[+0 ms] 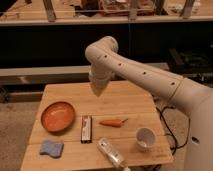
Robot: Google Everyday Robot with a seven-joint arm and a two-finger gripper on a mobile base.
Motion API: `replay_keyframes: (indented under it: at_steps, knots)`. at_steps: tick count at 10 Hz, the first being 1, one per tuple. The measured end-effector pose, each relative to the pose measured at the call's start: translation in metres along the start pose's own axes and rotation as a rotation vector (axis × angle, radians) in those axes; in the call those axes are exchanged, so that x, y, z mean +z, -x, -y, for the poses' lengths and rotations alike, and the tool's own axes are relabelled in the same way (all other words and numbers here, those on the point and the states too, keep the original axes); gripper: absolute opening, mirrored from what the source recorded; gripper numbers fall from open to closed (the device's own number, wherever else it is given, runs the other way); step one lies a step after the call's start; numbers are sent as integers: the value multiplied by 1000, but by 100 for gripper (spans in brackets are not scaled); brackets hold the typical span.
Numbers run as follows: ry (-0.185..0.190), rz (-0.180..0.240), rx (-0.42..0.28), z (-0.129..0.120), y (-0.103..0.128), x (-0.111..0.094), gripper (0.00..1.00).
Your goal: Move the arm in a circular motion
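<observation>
The cream-white arm [145,75] reaches from the lower right up to a rounded joint at top centre, then bends down. Its tapered blunt tip, the gripper [97,90], hangs above the back middle of the wooden table [65,92]. It touches nothing. It is well above and behind the orange carrot [113,122].
On the table are an orange bowl [57,116], a dark rectangular bar [86,128], a white cup [145,137], a blue sponge [51,148] and a white bottle [110,153] lying at the front edge. A dark shelf runs behind the table.
</observation>
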Motion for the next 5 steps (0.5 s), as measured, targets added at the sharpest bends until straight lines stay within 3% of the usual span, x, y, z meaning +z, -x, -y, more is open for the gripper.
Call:
replay_keyframes:
  at_steps: [3, 5]
  knots:
    - [19, -30, 117, -54, -50, 6, 1]
    - [16, -25, 159, -89, -74, 3, 14]
